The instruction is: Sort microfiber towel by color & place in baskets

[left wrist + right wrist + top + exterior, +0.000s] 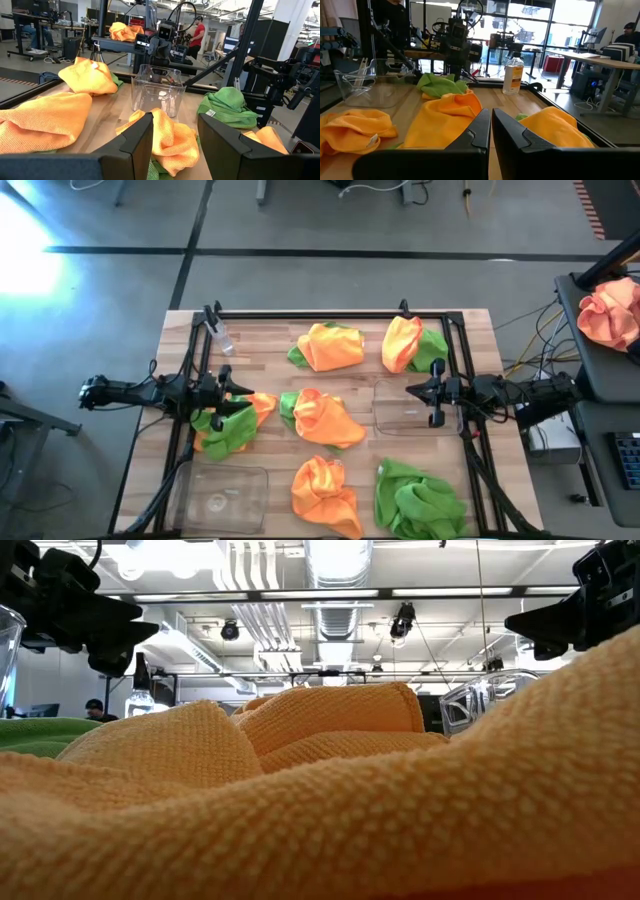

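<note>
Spread across the wooden bench, soft, light orange and green towels are best pinched at a raised fold, left gripper fingers parted and empty, right gripper fingers closed.

Pretty clearly a robotics lab or industrial workshop space, not anyone's home. The wooden table sits in a black metal frame on a bare grey concrete floor with dark tape lines and loose cables trailing off the side. Overhead there are exposed silver ducts and strip lights. Further back you get more desks, big windows, and a person in a red shirt standing among the rigs.
</note>
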Robot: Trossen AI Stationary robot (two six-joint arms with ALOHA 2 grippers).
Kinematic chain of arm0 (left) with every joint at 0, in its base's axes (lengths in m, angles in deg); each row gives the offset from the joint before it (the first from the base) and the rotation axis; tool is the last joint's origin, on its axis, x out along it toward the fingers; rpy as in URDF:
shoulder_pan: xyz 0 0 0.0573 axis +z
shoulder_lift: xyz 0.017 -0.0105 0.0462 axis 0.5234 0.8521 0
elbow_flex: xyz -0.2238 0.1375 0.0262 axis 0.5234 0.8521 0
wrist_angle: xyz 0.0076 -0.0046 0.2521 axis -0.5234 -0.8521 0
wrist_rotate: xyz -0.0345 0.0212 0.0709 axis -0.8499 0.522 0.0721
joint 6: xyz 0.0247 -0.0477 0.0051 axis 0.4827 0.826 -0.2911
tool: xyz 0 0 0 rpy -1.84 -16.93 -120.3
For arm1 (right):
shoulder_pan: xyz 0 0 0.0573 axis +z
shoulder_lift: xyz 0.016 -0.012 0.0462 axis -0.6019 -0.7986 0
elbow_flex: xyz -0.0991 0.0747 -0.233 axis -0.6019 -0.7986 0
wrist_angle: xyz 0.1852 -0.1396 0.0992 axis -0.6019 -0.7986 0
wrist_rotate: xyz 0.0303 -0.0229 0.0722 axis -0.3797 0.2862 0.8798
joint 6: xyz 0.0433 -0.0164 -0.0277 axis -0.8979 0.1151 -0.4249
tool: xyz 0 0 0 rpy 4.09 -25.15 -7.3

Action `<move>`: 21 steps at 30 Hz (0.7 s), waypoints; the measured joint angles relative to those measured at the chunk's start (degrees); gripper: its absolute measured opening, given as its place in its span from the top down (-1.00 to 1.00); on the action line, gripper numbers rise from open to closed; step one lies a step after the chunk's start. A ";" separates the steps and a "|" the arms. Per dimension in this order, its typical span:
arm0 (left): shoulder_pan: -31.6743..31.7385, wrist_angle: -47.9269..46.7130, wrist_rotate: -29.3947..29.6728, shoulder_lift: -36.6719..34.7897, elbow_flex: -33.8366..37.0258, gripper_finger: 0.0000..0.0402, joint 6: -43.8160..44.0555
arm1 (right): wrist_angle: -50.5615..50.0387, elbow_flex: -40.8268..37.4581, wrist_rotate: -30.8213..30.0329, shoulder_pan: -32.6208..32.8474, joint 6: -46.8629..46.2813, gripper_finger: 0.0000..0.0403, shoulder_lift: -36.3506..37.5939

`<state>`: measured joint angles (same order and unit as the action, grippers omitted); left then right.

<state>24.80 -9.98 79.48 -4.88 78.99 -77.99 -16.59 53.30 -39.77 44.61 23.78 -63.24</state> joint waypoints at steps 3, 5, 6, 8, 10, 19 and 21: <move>-0.02 0.01 0.20 0.01 0.00 0.30 0.02 | 0.00 -0.01 0.00 0.01 0.00 0.94 0.00; 0.00 0.01 0.33 -0.01 -0.01 0.30 0.00 | 0.00 0.01 0.00 0.01 0.00 0.94 0.00; -0.01 0.01 0.31 -0.01 -0.01 0.30 0.01 | 0.00 -0.01 0.00 -0.01 0.00 0.94 0.00; 0.00 0.01 0.32 -0.01 -0.01 0.30 0.00 | 0.00 -0.01 0.00 0.00 0.00 0.94 0.00; 0.00 0.01 0.31 -0.01 -0.01 0.30 0.00 | 0.00 -0.01 0.00 -0.01 0.00 0.94 0.00; 0.00 0.01 -0.03 -0.01 -0.01 0.30 2.10 | 0.00 -0.01 0.00 -0.01 0.00 0.94 0.00; -0.01 0.01 -0.39 -0.01 -0.01 0.30 1.55 | 0.00 -0.01 0.00 0.01 0.00 0.94 0.00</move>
<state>24.78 -9.98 79.09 -4.89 78.98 -76.45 -16.59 53.29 -39.77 44.62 23.78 -63.24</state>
